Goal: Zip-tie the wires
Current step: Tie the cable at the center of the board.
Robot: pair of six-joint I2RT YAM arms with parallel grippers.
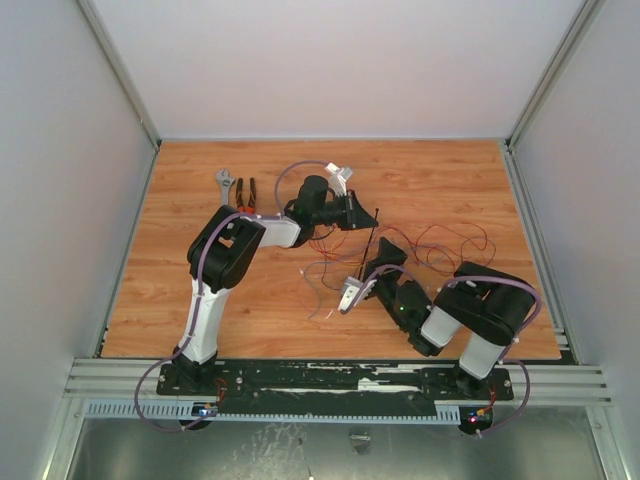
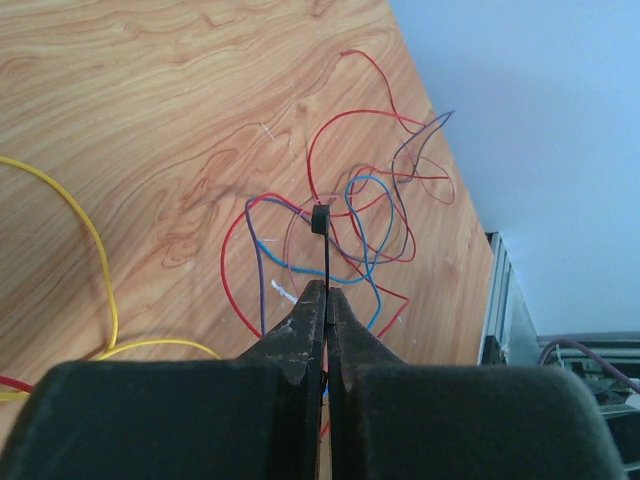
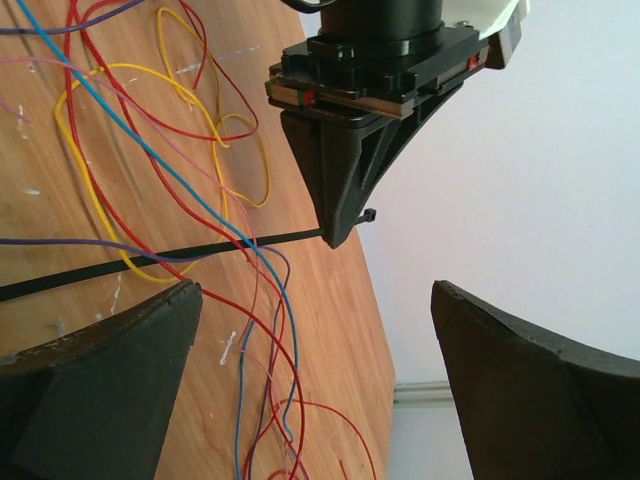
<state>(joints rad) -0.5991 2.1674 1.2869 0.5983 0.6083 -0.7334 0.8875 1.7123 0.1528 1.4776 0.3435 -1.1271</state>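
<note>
Closest to us, the dark jaws of the left gripper are pressing together on the zip tie. The strip is sticking out past the tips and ending in its small head. Its other end is running back between the jaws, where we are losing sight of it. From the right wrist, the strip is crossing beneath the wires and leaving the frame at the left edge, so its tail is cut off. The right gripper is standing wide open, holding nothing. The wires, red, blue, purple and yellow, are lying in loose loops on the wooden table. A wrench and pliers are lying at the far left. Pale walls are enclosing the table.
</note>
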